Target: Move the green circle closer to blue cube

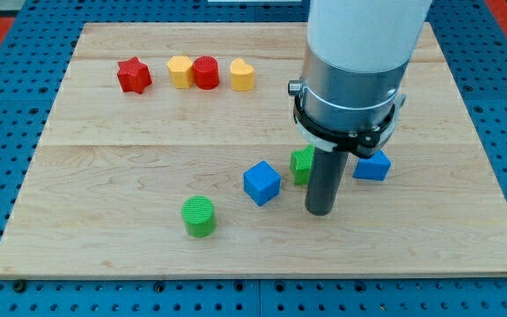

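On the wooden tabletop (104,176), no fingers are to be reported: only a rod is carried. My tip (320,212) is seen just right of the blue cube (261,182), apart from it. The green circle (200,216) is found lower left of that cube, near but not touching. The push is judged not yet made; the gap remains to be closed.

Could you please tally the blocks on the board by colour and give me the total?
Red: 2, a star and a cylinder
Yellow: 2, one left of the red cylinder, one right of it
Green: 2, the circle and a block partly behind my tip
Blue: 2, a cube and a block
Total: 8
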Controlling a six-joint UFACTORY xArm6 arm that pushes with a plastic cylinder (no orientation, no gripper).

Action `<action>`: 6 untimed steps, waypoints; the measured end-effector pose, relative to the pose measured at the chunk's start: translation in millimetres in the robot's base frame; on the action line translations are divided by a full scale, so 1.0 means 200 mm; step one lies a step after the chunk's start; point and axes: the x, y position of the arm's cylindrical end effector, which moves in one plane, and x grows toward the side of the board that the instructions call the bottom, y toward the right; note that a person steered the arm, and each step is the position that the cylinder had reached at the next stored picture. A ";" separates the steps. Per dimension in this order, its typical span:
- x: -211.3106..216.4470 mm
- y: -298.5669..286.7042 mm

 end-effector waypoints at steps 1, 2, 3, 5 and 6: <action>-0.01 -0.06; 0.10 -0.04; 0.07 -0.24; -0.10 -0.41; -0.09 -0.40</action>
